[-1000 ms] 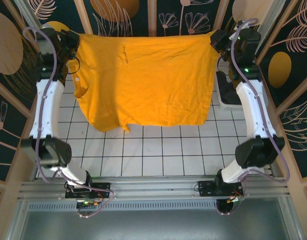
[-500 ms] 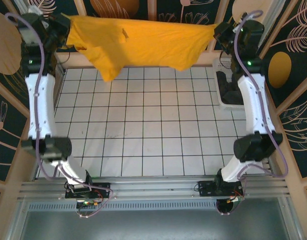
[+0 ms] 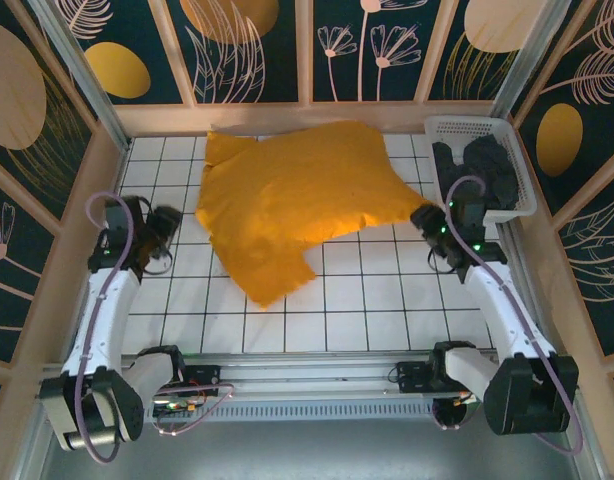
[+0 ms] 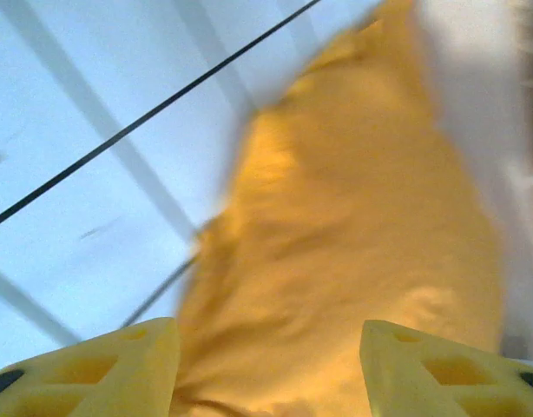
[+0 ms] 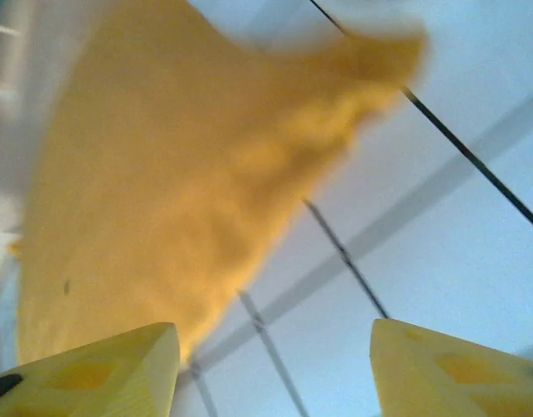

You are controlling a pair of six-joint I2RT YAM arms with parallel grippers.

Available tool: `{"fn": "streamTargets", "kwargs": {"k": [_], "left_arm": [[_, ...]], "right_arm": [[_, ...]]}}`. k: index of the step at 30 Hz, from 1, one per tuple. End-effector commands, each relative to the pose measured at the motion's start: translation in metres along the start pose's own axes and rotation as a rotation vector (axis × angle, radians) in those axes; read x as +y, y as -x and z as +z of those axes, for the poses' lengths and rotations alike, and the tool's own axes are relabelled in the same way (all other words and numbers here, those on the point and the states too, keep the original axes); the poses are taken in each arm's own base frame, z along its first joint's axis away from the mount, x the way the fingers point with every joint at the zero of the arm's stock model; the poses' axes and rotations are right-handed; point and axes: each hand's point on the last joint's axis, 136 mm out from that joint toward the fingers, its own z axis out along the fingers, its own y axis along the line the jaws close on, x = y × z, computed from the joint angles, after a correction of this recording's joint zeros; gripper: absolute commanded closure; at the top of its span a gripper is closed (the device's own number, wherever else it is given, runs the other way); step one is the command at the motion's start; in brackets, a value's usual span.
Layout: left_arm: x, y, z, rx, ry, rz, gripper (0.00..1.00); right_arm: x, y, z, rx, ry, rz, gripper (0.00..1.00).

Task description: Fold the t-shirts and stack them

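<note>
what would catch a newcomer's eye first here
The mustard t-shirt, spread rumpled across the far middle of the white gridded table. Next, the white lattice basket in the far right corner, holding dark cloth. The left gripper and right gripper flank the shirt, both open.

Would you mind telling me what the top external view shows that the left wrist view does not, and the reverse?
Top external: the whole mustard t-shirt spread out, the white basket holding dark t-shirts, and the right gripper. Left wrist: a close look at the left gripper, its yellow fingers spread apart, gripping nothing. Both: mustard cloth on the gridded table.
</note>
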Motion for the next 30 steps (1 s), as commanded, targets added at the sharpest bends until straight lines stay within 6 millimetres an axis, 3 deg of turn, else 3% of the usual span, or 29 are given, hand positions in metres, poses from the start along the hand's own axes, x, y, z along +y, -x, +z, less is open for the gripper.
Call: {"fn": "streamTargets", "kwargs": {"k": [1, 8, 13, 16, 20, 25, 30], "left_arm": [[0.027, -0.009, -0.001, 0.005, 0.073, 0.025, 0.42], [0.034, -0.051, 0.012, 0.155, 0.063, 0.048, 0.53], [0.015, -0.134, 0.033, 0.358, 0.044, 0.145, 0.54], [0.017, -0.163, 0.047, 0.402, 0.084, 0.18, 0.58], [0.008, -0.178, 0.061, 0.412, 0.086, 0.165, 0.6], [0.029, -0.189, 0.071, 0.427, 0.197, 0.185, 0.61], [0.035, -0.187, 0.072, 0.4, 0.243, 0.197, 0.62]], "right_arm": [[-0.019, -0.017, -0.001, 0.051, -0.063, -0.003, 0.37], [-0.029, -0.017, -0.003, 0.049, -0.122, -0.058, 0.39], [-0.022, -0.01, -0.001, 0.041, -0.128, -0.099, 0.4], [-0.012, -0.01, 0.001, 0.045, -0.114, -0.124, 0.41], [0.001, -0.013, 0.0, 0.046, -0.104, -0.161, 0.42], [0.008, -0.019, -0.001, 0.048, -0.101, -0.172, 0.42], [0.01, -0.023, -0.001, 0.048, -0.1, -0.172, 0.42]]}}
